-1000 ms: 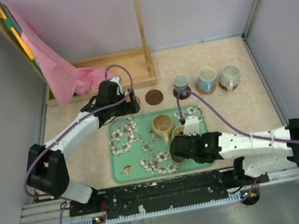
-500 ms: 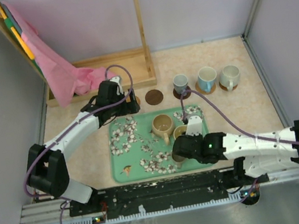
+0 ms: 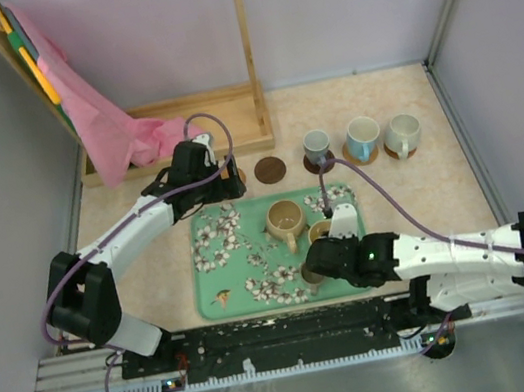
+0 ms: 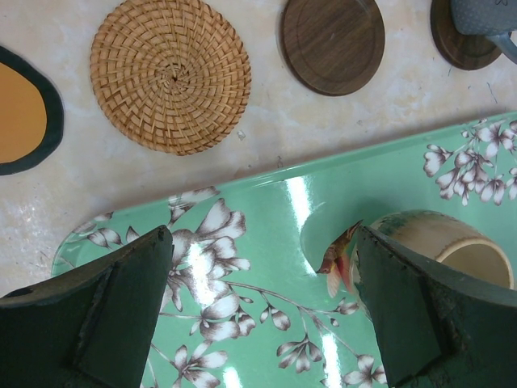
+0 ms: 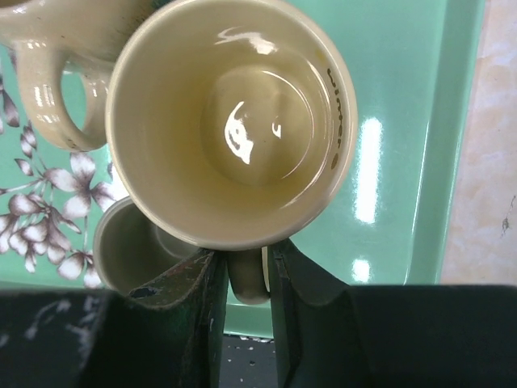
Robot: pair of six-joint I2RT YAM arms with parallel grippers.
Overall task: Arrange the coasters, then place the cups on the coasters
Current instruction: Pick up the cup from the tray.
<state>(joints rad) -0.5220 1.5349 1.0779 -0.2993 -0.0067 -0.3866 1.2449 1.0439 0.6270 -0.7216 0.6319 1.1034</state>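
My right gripper [image 5: 249,260] is shut on the handle of a yellow cup [image 5: 234,121] over the green floral tray [image 5: 388,162]. A tan cup [image 3: 284,218] stands on the tray beside it, and a smaller dark cup [image 5: 129,250] sits just below left. At the back, grey [image 3: 316,144], pale blue [image 3: 363,137] and white [image 3: 401,134] cups each stand on a coaster. A dark brown coaster [image 4: 333,44], a woven coaster [image 4: 170,74] and an orange disc [image 4: 20,113] lie bare. My left gripper [image 4: 262,311] hangs open over the tray's back left part, holding nothing.
A wooden frame [image 3: 197,116] with a pink cloth [image 3: 102,123] draped on it stands at the back left. Grey walls close in both sides. The tray's far rim [image 4: 242,182] runs just below the bare coasters.
The right arm has shifted slightly to the right with the yellow cup in its grip. The left arm has not moved.
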